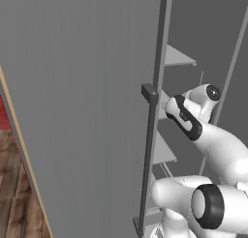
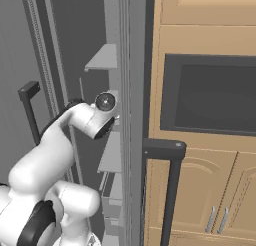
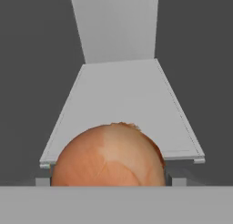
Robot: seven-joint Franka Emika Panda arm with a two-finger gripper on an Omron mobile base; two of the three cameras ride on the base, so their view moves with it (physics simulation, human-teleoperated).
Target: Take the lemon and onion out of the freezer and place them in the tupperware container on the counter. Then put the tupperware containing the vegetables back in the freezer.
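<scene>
Left base view: my arm reaches past the matte grey freezer (image 1: 87, 111) door and its long dark bar handle (image 1: 147, 159), toward light grey shelves.

Right base view: wooden cabinets (image 2: 200, 140) stand beside the freezer.

Hand view: the round, papery orange onion (image 3: 108, 157) sits at the front edge of a flat grey shelf (image 3: 123, 95). My end effector is spread wide, gripping the onion.

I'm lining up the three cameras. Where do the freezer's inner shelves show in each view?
Left base view: upper shelf and lower shelf, right of centre, beside the dark bar handle.
Right base view: upper shelf and lower shelf, left of centre; the handle is at the far left.
Hand view: one shelf in the centre, the onion at its near edge; I cannot tell which shelf it is.
Shared landmark: the handle, in both base views.
</scene>
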